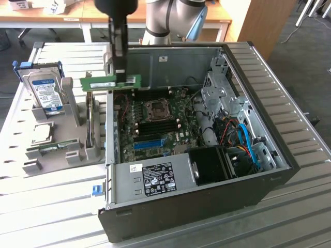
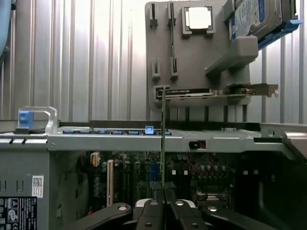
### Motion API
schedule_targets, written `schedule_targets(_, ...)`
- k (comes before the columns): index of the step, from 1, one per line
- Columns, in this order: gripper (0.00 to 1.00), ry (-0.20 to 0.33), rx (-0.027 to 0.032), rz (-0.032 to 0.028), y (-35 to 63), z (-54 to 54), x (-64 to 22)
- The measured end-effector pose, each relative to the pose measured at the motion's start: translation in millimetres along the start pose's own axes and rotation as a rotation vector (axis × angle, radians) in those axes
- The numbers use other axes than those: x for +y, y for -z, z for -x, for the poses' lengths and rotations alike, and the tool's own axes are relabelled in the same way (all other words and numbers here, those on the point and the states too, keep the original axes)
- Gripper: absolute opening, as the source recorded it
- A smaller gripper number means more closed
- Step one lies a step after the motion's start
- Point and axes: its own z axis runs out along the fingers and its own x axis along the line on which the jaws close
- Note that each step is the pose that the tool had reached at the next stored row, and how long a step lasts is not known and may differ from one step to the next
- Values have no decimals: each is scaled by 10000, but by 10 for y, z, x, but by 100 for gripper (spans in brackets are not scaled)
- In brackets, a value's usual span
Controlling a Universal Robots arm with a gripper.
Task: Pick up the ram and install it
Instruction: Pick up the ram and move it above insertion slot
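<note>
Silvery slatted metal forms the surface (image 1: 46, 206), and on it lies an open dark computer case (image 1: 207, 206) with its motherboard (image 1: 155, 124) exposed. Just beside the case, on the exterior view's left, a grey holder (image 1: 77, 135) carries a hard drive (image 1: 45, 90) and a square processor (image 1: 41, 133). The ram (image 1: 103, 83), a long thin green stick with a white label, hangs level over the case wall facing the holder. The gripper (image 1: 121, 77) has its fingers pinched narrow on the stick.
</note>
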Motion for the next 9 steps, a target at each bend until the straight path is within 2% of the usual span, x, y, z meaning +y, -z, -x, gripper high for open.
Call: schedule_targets(9,12,26,-55,1,6,10,-326)
